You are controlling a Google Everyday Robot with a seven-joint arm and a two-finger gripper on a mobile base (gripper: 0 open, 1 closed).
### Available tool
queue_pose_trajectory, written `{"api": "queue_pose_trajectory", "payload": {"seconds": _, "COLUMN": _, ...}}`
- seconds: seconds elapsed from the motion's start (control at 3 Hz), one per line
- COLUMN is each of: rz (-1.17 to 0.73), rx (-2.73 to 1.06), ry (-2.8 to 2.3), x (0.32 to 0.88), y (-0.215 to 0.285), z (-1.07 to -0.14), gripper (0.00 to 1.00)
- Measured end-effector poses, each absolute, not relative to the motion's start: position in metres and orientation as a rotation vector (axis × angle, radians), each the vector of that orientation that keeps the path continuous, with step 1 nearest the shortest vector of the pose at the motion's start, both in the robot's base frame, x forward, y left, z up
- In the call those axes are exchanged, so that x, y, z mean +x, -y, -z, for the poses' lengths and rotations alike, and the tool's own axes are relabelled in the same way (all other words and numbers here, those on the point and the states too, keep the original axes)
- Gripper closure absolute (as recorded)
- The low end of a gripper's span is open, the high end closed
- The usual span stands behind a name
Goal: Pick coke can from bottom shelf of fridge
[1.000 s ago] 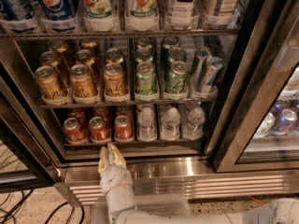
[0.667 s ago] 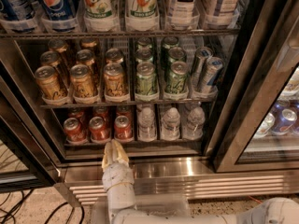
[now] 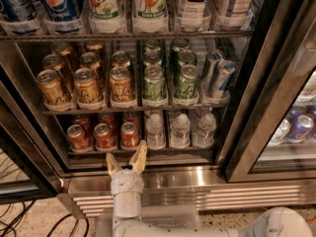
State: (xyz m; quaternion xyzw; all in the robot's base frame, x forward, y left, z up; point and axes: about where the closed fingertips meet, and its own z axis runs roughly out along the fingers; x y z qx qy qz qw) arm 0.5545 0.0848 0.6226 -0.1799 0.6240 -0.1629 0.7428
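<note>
Three red coke cans with silver tops stand in a front row on the bottom shelf of the fridge: left, middle, right. More red cans stand behind them. My gripper is open and empty, with its two tan fingers spread in a V. It sits just in front of the shelf's steel sill, below the middle and right cans. The right fingertip is close to the right can's base. The white wrist and arm rise from the bottom edge.
Clear water bottles stand to the right of the coke cans. Gold-orange cans and green cans fill the wire shelf above. Pepsi and 7UP bottles stand on the top shelf. A second glass-fronted unit adjoins at right. Black cables lie on the floor at left.
My gripper has moved forward toward the bottom shelf and its fingers have spread open from a closed point into a V.
</note>
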Motion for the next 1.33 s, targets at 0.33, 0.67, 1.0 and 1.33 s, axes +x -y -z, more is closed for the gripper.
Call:
{"api": "queue_pose_trajectory", "payload": {"seconds": 0.33, "rz": 0.376, "rx": -0.338, "ry": -1.379, "x": 0.558, "y": -0.077, "z": -0.618, "gripper": 0.28}}
{"api": "queue_pose_trajectory", "payload": {"seconds": 0.67, "rz": 0.381, "rx": -0.3, "ry": -1.388, "x": 0.562, "y": -0.072, "z": -0.615, "gripper": 0.32}}
{"api": "queue_pose_trajectory", "payload": {"seconds": 1.0, "rz": 0.371, "rx": -0.276, "ry": -1.394, "x": 0.565, "y": -0.069, "z": -0.614, "gripper": 0.33}}
{"api": "queue_pose_trajectory", "payload": {"seconds": 1.33, "rz": 0.34, "rx": -0.276, "ry": -1.417, "x": 0.569, "y": -0.07, "z": -0.61, "gripper": 0.33}}
